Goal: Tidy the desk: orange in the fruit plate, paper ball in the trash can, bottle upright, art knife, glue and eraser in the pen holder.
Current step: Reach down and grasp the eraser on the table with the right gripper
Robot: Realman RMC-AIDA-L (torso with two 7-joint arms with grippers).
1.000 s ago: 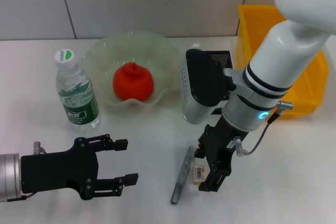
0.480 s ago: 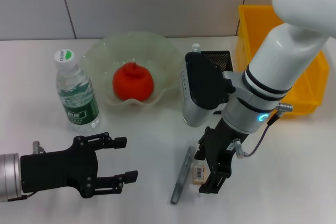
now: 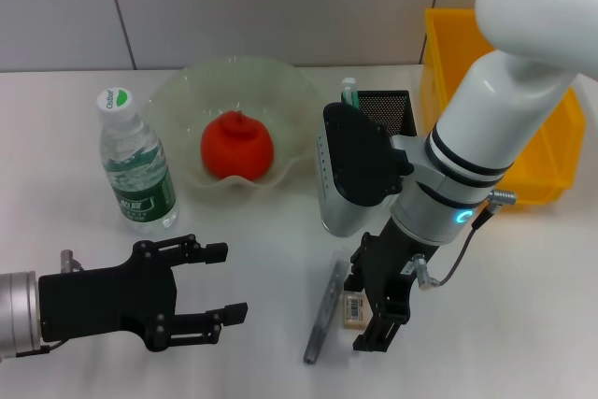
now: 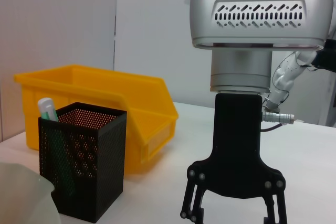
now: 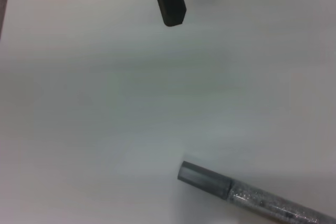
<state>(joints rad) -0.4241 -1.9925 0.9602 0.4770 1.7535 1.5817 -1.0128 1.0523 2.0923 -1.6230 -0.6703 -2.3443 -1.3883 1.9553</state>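
Nearest, at the left front of the desk (image 3: 271, 259): left gripper (image 3: 227, 282), fingers spread wide, nothing between them, touching nothing, well apart from any loose item. Looked parked.

Just beyond and to the right: right gripper (image 3: 369, 313), pointed steeply down over the eraser (image 3: 355, 307). Fingers parted, not clenched, seemingly one on either side of the little block. Could not tell whether either pad touched it. Gripped nothing yet, by the look of it.

Lay flat on the desk, that eraser, barcode up, long axis running roughly near to far, almost directly under the right gripper. So by far the nearer arm for this pick, and little travel needed beyond a short drop and a squeeze along the long side.

Just beside the eraser, on its left: art knife (image 3: 324, 312), also flat, long axis near to far with a slight lean, roughly parallel to the eraser, not touching it. Close enough to be nudged by a finger, in my judgement.

Farther back: bottle (image 3: 137, 163) upright at the left; orange (image 3: 237, 147) already in the plate (image 3: 280, 77); glue (image 3: 348, 91) standing in the pen holder (image 3: 385, 100), partly hidden behind the right arm; bin (image 3: 448, 53) at the far right. No paper ball seen.
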